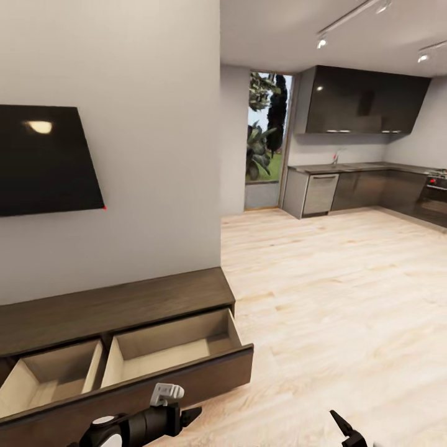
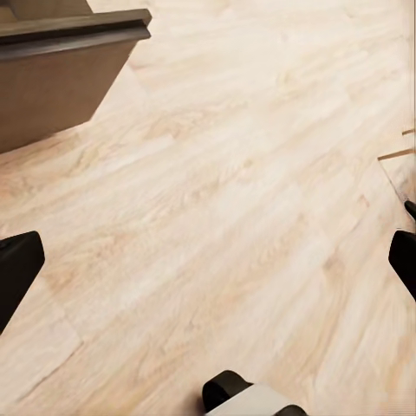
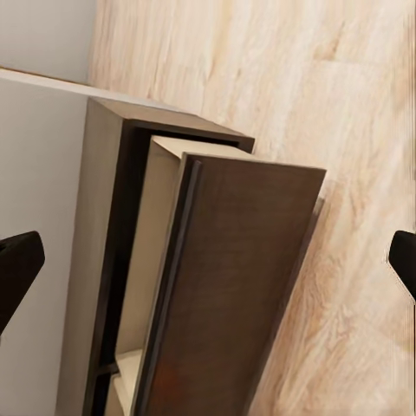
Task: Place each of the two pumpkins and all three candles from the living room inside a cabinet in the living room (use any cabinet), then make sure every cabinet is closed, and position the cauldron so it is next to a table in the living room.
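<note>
I'm parked facing the cabinet [image 1: 118,310], the long dark brown unit low against the grey wall [image 1: 149,124], under the black wall screen [image 1: 46,158]. Its drawer [image 1: 180,351] at the right end is pulled out, tan inside, nothing in it that I can see; the compartment [image 1: 49,379] beside it is open too and also looks bare. On the head cam my left arm [image 1: 139,422] sits low in front of the drawer face, and just a black tip of the right claw [image 1: 344,428] pokes in at the bottom edge. Left wrist cam: left claw [image 2: 208,260] is spread wide, fingers [image 2: 17,269] at the frame edges, nothing between them, pointing at the wood floor [image 2: 225,199] with a corner of the cabinet in the far corner of the view. Right wrist cam: right claw [image 3: 208,264] is also spread wide and holding nothing, fingers [image 3: 17,264] framing the pulled-out drawer front, seen end-on and well apart from the claw. Past the wall, the floor runs to a kitchen [image 1: 366,161] with dark units and a window [image 1: 268,127].
</note>
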